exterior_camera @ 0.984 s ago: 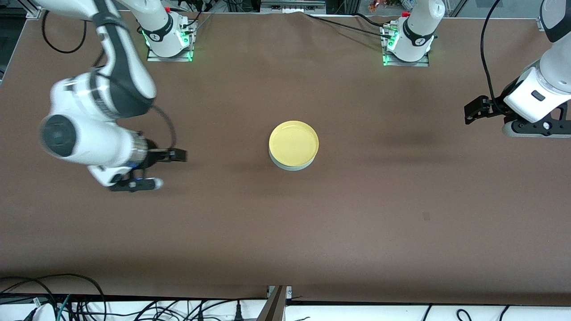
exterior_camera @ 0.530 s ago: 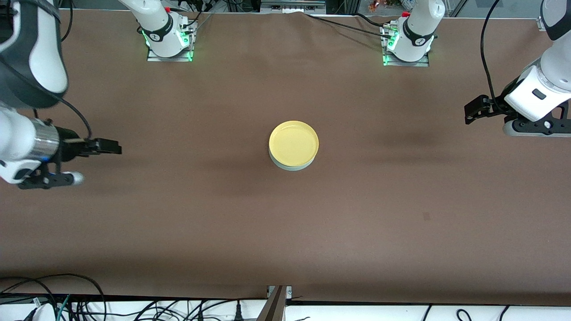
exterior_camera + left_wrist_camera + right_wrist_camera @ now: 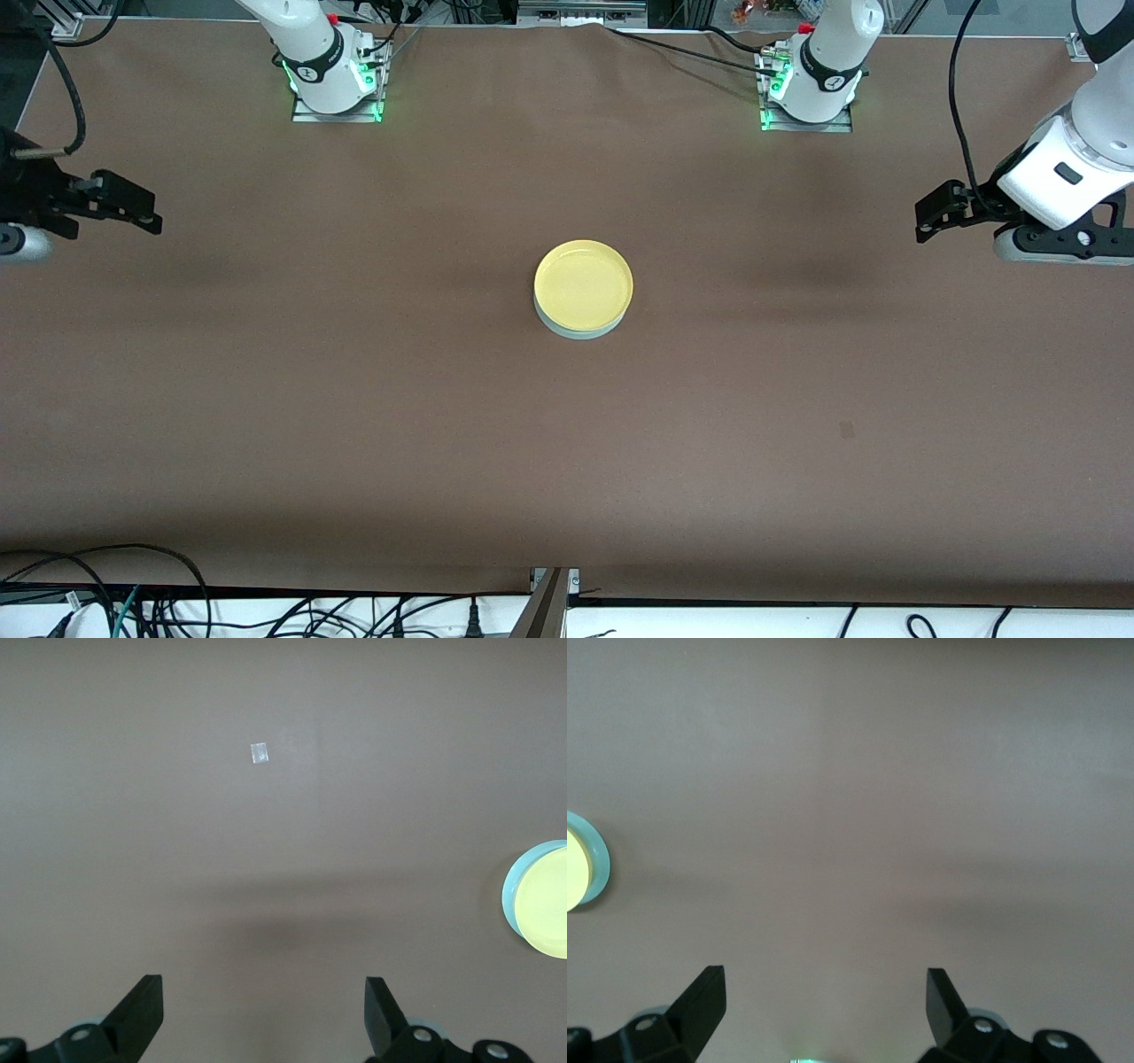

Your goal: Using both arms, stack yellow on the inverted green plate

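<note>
While you scan across the brown, matte tabletop (image 3: 354, 425) from the right arm's end, you first meet the right gripper (image 3: 146, 215), a black two-finger tool hanging over bare table at that end, well apart from the plates. Your right wrist view shows its fingers (image 3: 700, 999) spread wide with nothing between them.

At the middle of the table you find the yellow (image 3: 584, 284) plate, round, shallow and smooth, its raised rim up, sitting on the green plate (image 3: 576, 331). Only a thin pale mint crescent of that lower plate peeks out along the edge nearer to the front camera. Both wrist views catch the stack at the border of the frame, yellow ringed by pale green (image 3: 512, 895).

At the left arm's end, the left gripper (image 3: 926, 217) hangs over bare table, also well apart from the stack. Your left wrist view shows its fingers (image 3: 142, 1005) parted wide and empty. A small pale rectangular patch (image 3: 260, 753) lies flat on the table surface over which it hangs.
</note>
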You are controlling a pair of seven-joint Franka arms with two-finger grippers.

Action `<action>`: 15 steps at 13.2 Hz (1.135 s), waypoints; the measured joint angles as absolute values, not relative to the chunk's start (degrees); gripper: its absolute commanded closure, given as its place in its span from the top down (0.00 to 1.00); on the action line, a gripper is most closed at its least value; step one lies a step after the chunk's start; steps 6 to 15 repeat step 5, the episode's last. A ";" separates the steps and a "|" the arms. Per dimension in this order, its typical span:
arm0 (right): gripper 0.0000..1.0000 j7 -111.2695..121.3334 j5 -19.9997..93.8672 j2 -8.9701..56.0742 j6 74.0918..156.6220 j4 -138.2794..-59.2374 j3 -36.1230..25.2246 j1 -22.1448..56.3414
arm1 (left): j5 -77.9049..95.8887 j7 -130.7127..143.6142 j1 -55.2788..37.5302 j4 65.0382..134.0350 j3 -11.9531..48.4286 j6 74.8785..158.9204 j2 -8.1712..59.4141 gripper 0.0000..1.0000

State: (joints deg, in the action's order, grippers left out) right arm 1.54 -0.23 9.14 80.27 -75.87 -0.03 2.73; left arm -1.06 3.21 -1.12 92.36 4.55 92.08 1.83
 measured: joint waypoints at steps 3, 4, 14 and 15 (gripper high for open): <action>1.00 1.54 -0.24 6.89 80.24 -80.06 -1.00 2.44 | -1.06 3.21 -1.12 92.37 4.57 92.08 1.86 1.00; 1.00 1.54 -0.23 6.83 80.15 -80.58 -1.15 2.39 | -1.06 3.21 -1.12 92.37 4.57 92.08 1.86 1.00; 1.00 1.54 -0.23 6.91 80.08 -80.97 -1.18 2.39 | -1.06 3.21 -1.12 92.37 4.57 92.08 1.86 1.00; 1.00 1.54 -0.23 6.91 80.08 -80.97 -1.18 2.39 | -1.06 3.21 -1.12 92.37 4.57 92.08 1.86 1.00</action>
